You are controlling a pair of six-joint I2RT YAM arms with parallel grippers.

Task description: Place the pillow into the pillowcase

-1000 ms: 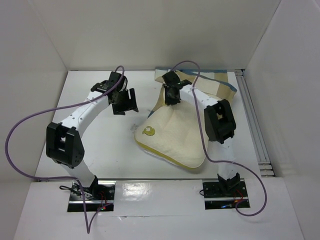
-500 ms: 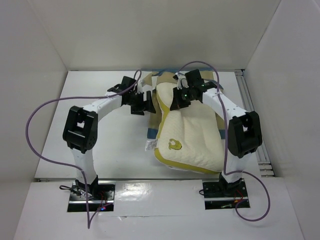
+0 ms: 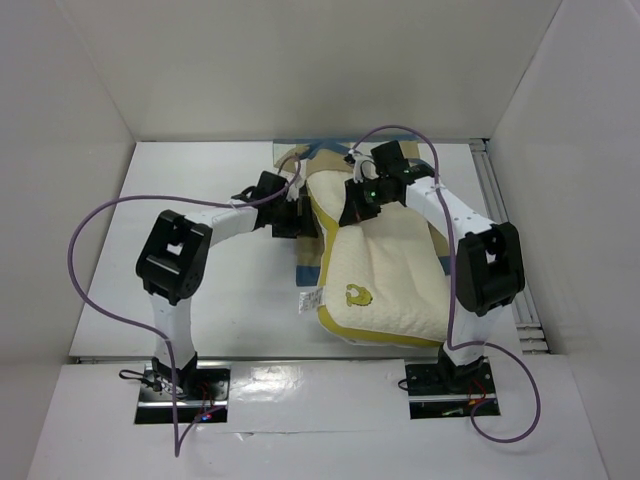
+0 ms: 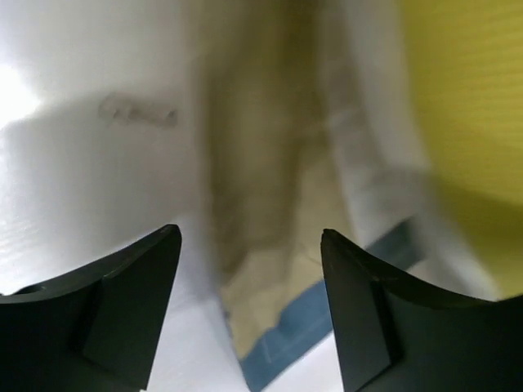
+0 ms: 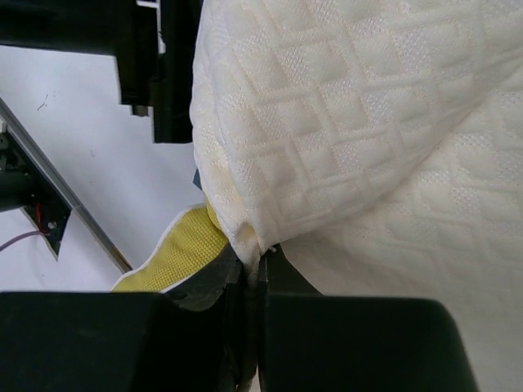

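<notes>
Obs.: the pillow (image 3: 390,270) lay on the right half of the table (image 3: 200,200), running from near the middle of the far edge toward the near right corner, with its emblem (image 3: 353,295) toward the near edge. The pillowcase (image 3: 303,158) was mostly under it. A checked strip showed at the far edge and a blue-edged margin along the pillow's left side. No part of the pillow was visibly inside the case (its mouth could not be made out from above).

Right end effector (image 5: 252,268): fingers closed tight on a pinch of the quilted cover at the pillow's far end, beside the yellow piping (image 5: 176,249).

Left end effector (image 4: 249,245): wide open, holding nothing, low over tan-and-blue cloth just beside the pillow's left edge. The wrist view was blurred, so contact with the cloth could not be told.

Judgement: the step in hand looked to be getting a left grip on the case's opening while the right held the pillow's end. To do it well:
- Close the left on the top layer only (catching both layers would seal the mouth).
- Lift that layer clear before the right drives the pillow in.
- Keep the pinch near the piping, since a shallow fold of quilting seemed likely to slip.
- Feed a corner first, as a plump pillow would probably bunch the limp cloth ahead of it.
</notes>
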